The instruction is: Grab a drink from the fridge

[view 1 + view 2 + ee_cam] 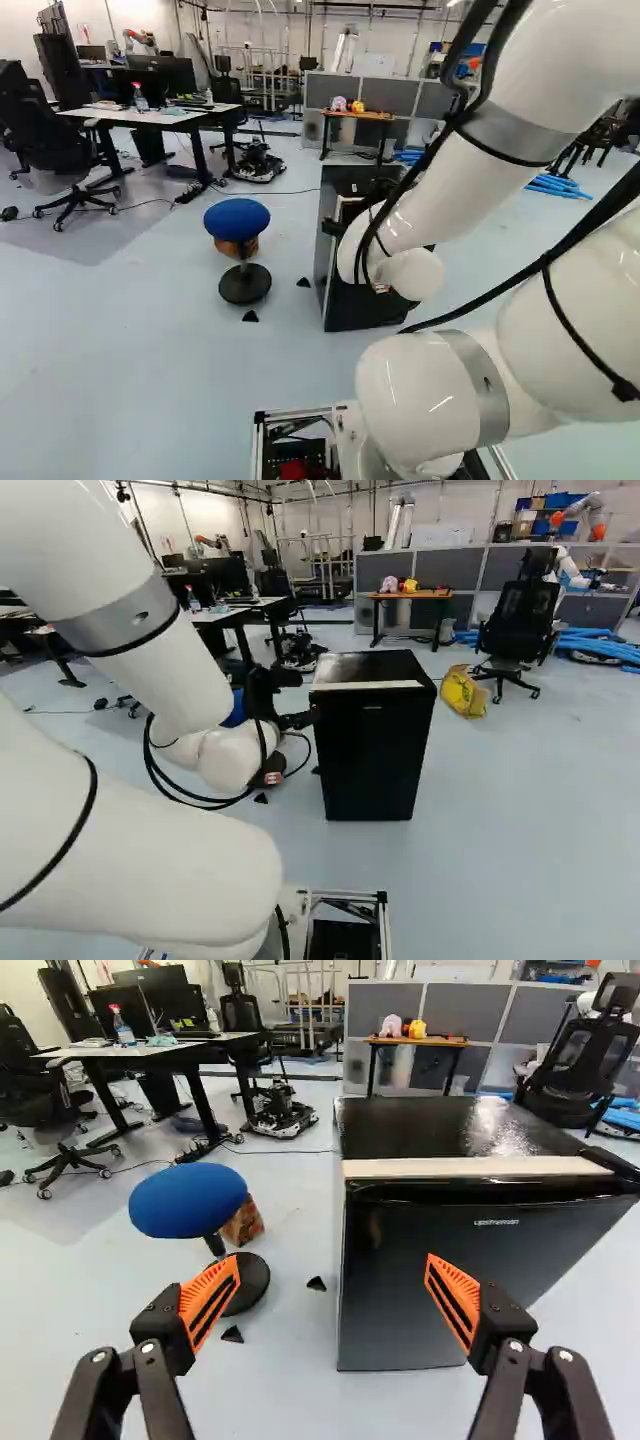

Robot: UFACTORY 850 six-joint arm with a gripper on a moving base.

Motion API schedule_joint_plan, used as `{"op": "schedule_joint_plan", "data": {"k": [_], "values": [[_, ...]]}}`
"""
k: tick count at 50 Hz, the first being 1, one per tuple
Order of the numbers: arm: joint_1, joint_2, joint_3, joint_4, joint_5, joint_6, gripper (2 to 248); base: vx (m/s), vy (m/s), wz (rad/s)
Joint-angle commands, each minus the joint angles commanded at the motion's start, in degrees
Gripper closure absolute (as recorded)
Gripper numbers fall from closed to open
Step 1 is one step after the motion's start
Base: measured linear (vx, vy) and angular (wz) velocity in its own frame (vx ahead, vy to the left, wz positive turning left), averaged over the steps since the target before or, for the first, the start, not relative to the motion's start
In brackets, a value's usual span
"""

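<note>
Hovers above the floor with the hand wide open, with orange pads facing each other well apart. Looks out past the fingertips to the black fridge, standing on the floor ahead, between twelve and one o'clock from the hand, with a closed front and a pale strip along the top front edge. Takes in, at eleven o'clock, a blue-topped stool, well apart from the fridge, and, beyond the fridge, a small wooden table.
</note>
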Motion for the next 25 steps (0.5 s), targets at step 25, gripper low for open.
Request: {"op": "schedule_joint_plan", "data": {"k": [25], "values": [[0.0,-0.1,-0.1,0.0,0.0,0.0,3,0.017,0.017,0.008]]}}
